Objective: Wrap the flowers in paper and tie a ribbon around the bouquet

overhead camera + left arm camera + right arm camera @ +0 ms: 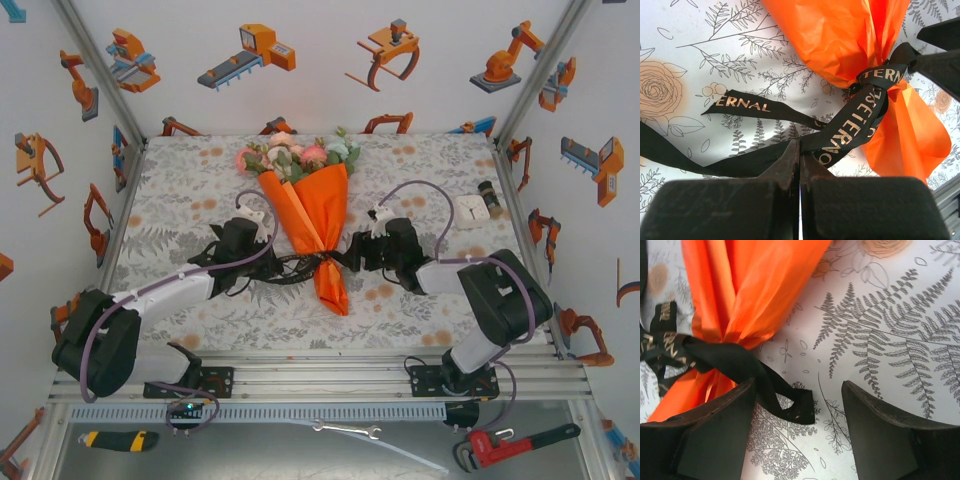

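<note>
The flowers (pixel 295 155) are wrapped and the bouquet (pixel 310 215) lies mid-worktop (pixel 420 170) with the ribbon (pixel 860 125) knotted round its narrow neck, the left pincer (pixel 800 162) pinching one tail and the right pincer (pixel 797 390) spread around the other, so only snugging the knot seems left.

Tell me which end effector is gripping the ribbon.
The left end effector, shut on the ribbon; the right end effector stands open.
</note>
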Available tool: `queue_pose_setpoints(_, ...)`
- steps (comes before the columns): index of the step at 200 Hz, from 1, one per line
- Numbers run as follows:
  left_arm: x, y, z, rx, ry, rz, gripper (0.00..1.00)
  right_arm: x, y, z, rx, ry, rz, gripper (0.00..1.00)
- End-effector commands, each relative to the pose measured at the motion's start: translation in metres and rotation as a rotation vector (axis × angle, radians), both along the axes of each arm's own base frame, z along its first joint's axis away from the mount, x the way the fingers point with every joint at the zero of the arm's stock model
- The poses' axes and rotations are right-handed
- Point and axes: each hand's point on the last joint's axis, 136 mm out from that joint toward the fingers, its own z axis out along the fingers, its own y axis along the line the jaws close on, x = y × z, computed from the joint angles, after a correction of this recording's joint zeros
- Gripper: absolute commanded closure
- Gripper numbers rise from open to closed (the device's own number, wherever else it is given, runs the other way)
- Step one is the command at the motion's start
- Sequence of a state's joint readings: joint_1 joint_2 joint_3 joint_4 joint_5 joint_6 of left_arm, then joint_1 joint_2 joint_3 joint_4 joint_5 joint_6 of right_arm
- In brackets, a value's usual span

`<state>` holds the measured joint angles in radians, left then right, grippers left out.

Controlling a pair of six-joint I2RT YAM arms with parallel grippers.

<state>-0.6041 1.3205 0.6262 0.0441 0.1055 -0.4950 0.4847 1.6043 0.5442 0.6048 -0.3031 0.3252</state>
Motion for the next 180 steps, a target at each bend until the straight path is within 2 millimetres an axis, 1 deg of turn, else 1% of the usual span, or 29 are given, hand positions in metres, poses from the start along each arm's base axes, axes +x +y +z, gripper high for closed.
queue_pose_setpoints(1,0.005,-0.006,0.014,-0.015,-0.031,-0.023,0.98,-0.002,0.010,0.020,-0.054,-0.180,0.149,0.36)
queue_pose_setpoints(16,0.005,-0.006,0.014,-0.015,-0.033,-0.022,0.98,-0.002,0.017,0.016,-0.088,-0.183,0.221,0.36)
queue_pose_setpoints(27,0.005,-0.006,0.014,-0.012,-0.031,-0.022,0.98,-0.002,0.025,0.013,-0.095,-0.156,0.278,0.40)
queue_pose_setpoints(49,0.006,-0.005,0.015,-0.008,-0.034,-0.019,0.98,-0.007,0.043,0.012,-0.047,-0.108,0.381,0.44)
queue_pose_setpoints(73,0.007,-0.003,0.015,0.000,-0.039,-0.009,0.98,-0.018,0.047,0.009,-0.016,-0.084,0.437,0.44)
queue_pose_setpoints(92,0.009,-0.003,0.015,0.000,-0.041,-0.007,0.98,-0.025,0.043,-0.002,-0.038,-0.033,0.438,0.47)
queue_pose_setpoints(101,0.009,-0.004,0.014,0.002,-0.038,-0.008,0.98,-0.026,0.040,-0.007,-0.053,-0.012,0.426,0.47)
queue_pose_setpoints(129,0.010,-0.004,0.015,0.003,-0.038,-0.008,0.98,-0.036,0.032,-0.013,-0.079,0.018,0.422,0.45)
queue_pose_setpoints(141,0.009,-0.004,0.016,-0.001,-0.040,-0.008,0.98,-0.033,0.026,-0.020,-0.123,0.039,0.386,0.46)
queue_pose_setpoints(160,0.009,-0.003,0.016,0.002,-0.040,-0.006,0.98,-0.019,0.011,-0.029,-0.216,0.068,0.291,0.49)
queue_pose_setpoints(180,0.007,0.001,0.016,0.019,-0.041,0.002,0.98,-0.011,0.004,-0.027,-0.260,0.063,0.242,0.53)
